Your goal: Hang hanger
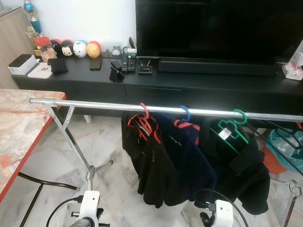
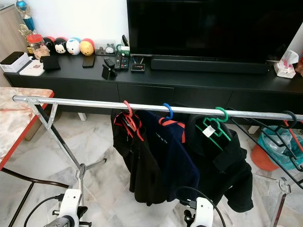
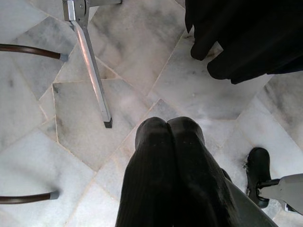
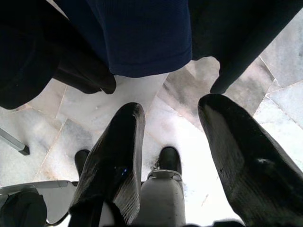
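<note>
A silver clothes rail [image 1: 104,105] runs across in front of me. Three hangers hook over it: a red hanger [image 1: 145,113] with a black garment, a blue hanger [image 1: 184,114] with a navy top [image 1: 187,156], and a green hanger [image 1: 235,124] over a black garment [image 1: 241,165]. Both arms hang low below the rail. My left gripper [image 3: 168,124] is shut, pointing at the marble floor beside a rail leg [image 3: 92,71]. My right gripper [image 4: 173,111] is open and holds nothing, just under the hems of the navy and black clothes.
A black TV console [image 1: 199,87] with a television [image 1: 213,28], soundbar, remotes and toys stands behind the rail. A marble-topped table with a red edge [image 1: 19,137] is at my left. Empty black hangers [image 2: 284,130] and a teal bag [image 1: 286,144] sit at the right.
</note>
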You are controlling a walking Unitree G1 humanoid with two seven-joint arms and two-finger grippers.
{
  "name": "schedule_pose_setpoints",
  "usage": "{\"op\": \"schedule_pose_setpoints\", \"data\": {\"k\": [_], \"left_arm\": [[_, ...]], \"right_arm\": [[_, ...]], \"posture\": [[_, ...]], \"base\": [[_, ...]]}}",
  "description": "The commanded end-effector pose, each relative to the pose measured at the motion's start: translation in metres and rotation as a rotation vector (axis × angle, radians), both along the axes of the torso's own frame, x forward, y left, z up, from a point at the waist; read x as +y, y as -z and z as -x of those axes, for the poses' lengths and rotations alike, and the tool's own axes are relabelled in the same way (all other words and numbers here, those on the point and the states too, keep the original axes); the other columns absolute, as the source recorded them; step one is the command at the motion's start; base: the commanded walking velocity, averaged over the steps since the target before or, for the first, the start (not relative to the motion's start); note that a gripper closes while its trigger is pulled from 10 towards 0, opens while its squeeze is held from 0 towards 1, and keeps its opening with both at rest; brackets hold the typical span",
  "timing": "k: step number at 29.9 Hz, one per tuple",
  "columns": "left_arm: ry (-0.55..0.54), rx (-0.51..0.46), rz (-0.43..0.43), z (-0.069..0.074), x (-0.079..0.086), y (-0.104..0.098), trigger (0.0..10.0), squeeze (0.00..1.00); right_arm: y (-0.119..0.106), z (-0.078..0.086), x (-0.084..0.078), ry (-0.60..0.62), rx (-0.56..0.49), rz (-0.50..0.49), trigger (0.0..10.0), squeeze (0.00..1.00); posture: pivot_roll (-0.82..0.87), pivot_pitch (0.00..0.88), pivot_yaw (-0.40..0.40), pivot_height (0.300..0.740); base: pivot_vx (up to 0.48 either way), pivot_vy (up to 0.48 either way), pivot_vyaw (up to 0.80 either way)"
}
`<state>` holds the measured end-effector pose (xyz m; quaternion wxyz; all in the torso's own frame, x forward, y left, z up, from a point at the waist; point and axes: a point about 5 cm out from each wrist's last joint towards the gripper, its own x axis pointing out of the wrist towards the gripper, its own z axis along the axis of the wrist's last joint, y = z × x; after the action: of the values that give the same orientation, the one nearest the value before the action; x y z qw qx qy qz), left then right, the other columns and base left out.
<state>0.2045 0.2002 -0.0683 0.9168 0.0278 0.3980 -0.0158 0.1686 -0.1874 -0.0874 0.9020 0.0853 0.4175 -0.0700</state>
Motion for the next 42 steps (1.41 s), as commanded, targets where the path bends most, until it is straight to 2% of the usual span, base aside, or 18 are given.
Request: {"op": "schedule_pose_setpoints", "data": {"k": [1, 24, 34, 42], "left_arm": [[0.010, 0.021, -0.005, 0.002, 0.000, 0.002, 10.0, 0.00], [0.020, 0.026, -0.005, 0.004, -0.001, 0.003, 10.0, 0.00], [0.012, 0.029, -0.006, 0.005, 0.000, 0.003, 10.0, 0.00], [0.009, 0.027, -0.003, 0.005, -0.001, 0.003, 10.0, 0.00]], "right_arm": [[0.000, 0.000, 0.001, 0.000, -0.005, 0.000, 10.0, 0.00], [0.000, 0.000, 0.002, 0.002, -0.004, -0.001, 10.0, 0.00], [-0.004, -0.004, -0.008, 0.051, -0.051, 0.029, 10.0, 0.00], [-0.012, -0.011, -0.015, 0.077, -0.144, 0.049, 10.0, 0.00]], "posture": [[0.06, 0.000, -0.015, 0.740], [0.06, 0.000, -0.014, 0.740], [0.05, 0.000, -0.018, 0.740], [0.05, 0.000, -0.024, 0.740]], "base": [[0.000, 0.000, 0.00], [0.000, 0.000, 0.00], [0.000, 0.000, 0.00], [0.000, 0.000, 0.00]]}}
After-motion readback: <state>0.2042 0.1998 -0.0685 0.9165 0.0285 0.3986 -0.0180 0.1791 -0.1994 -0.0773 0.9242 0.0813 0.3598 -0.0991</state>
